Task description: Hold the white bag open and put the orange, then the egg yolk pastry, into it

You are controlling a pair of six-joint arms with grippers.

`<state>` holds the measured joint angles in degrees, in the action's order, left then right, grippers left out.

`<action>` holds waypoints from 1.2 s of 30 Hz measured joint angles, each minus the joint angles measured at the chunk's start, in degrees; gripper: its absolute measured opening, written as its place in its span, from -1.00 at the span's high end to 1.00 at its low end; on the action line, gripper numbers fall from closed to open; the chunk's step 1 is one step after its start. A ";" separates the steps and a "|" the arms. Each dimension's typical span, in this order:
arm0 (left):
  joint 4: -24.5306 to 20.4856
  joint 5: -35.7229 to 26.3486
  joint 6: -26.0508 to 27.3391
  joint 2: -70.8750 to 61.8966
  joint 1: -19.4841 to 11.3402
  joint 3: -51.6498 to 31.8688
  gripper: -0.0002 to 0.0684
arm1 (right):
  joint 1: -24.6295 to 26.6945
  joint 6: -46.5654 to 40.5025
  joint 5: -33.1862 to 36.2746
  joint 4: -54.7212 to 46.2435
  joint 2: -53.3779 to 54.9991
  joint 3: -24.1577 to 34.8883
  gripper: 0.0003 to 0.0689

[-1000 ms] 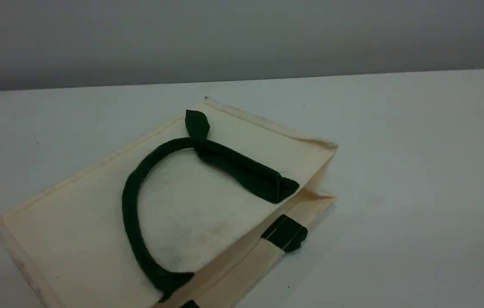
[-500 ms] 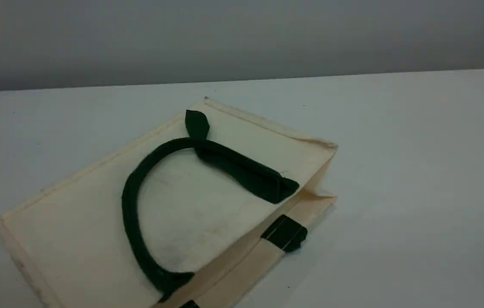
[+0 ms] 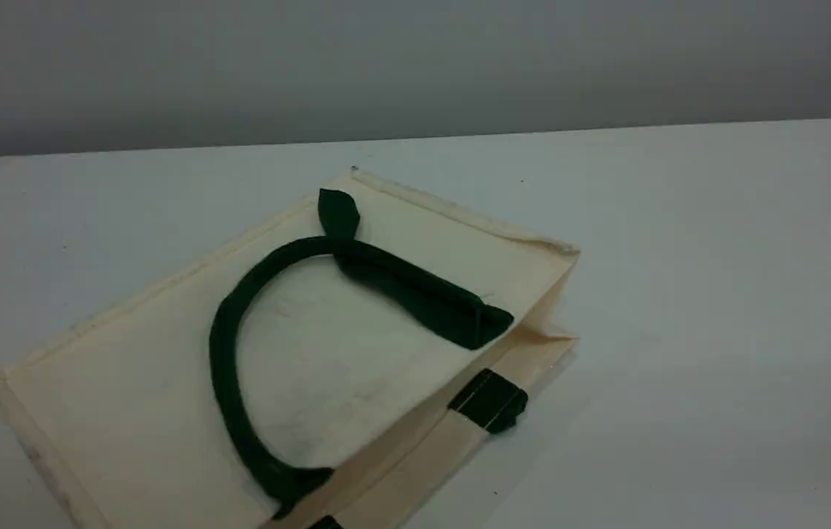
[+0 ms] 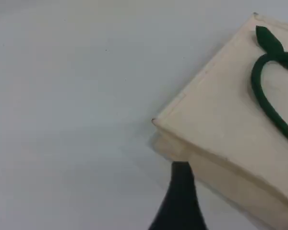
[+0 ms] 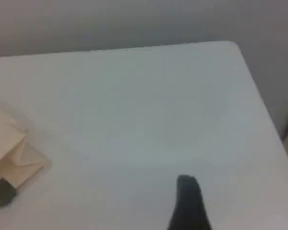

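Observation:
The white bag (image 3: 128, 382) lies flat on the table with its mouth toward the right. Its dark green handle (image 3: 221, 353) is looped over the upper face, and a green patch (image 3: 490, 400) shows on the lower layer. In the left wrist view a dark fingertip (image 4: 181, 172) of my left gripper hovers just off the white bag (image 4: 221, 115) at its bottom corner, with nothing on it. My right gripper's fingertip (image 5: 188, 189) hangs over bare table, right of the white bag (image 5: 9, 143) mouth. The orange and the egg yolk pastry are out of view. Neither arm appears in the scene view.
The white table (image 3: 716, 294) ends at a grey wall behind. Its right edge and far right corner (image 5: 235, 46) show in the right wrist view, with a drop beyond them.

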<state>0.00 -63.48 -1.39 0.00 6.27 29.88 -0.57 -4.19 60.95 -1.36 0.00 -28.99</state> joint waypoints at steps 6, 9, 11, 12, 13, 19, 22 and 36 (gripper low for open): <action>0.00 0.06 0.00 0.00 -2.66 0.00 -0.54 | 1.18 0.05 0.05 0.02 0.00 0.00 -0.33; 0.00 0.06 0.00 0.00 -2.72 0.00 -0.54 | 1.18 0.05 0.05 0.02 0.00 0.00 -0.33; 0.00 0.06 0.00 0.00 -2.72 0.00 -0.54 | 1.18 0.05 0.05 0.02 0.00 0.00 -0.33; 0.00 0.06 0.00 0.00 -2.72 0.00 -0.54 | 1.18 0.05 0.05 0.02 0.00 0.00 -0.33; 0.00 0.06 0.00 0.00 -2.72 0.00 -0.54 | 1.18 0.05 0.05 0.02 0.00 0.00 -0.33; 0.00 0.06 0.00 0.00 -2.72 0.00 -0.54 | 1.18 0.05 0.05 0.02 0.00 0.00 -0.33; 0.00 0.01 0.00 0.00 -2.72 0.00 -0.54 | 1.18 0.00 0.05 0.02 0.00 0.00 -0.33; 0.00 0.01 0.05 0.00 -2.72 0.00 -0.54 | 1.18 0.10 0.05 -0.03 0.00 0.00 -0.33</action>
<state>0.00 -63.47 -1.34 0.00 3.55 29.88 0.61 -4.09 61.00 -1.39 0.00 -28.99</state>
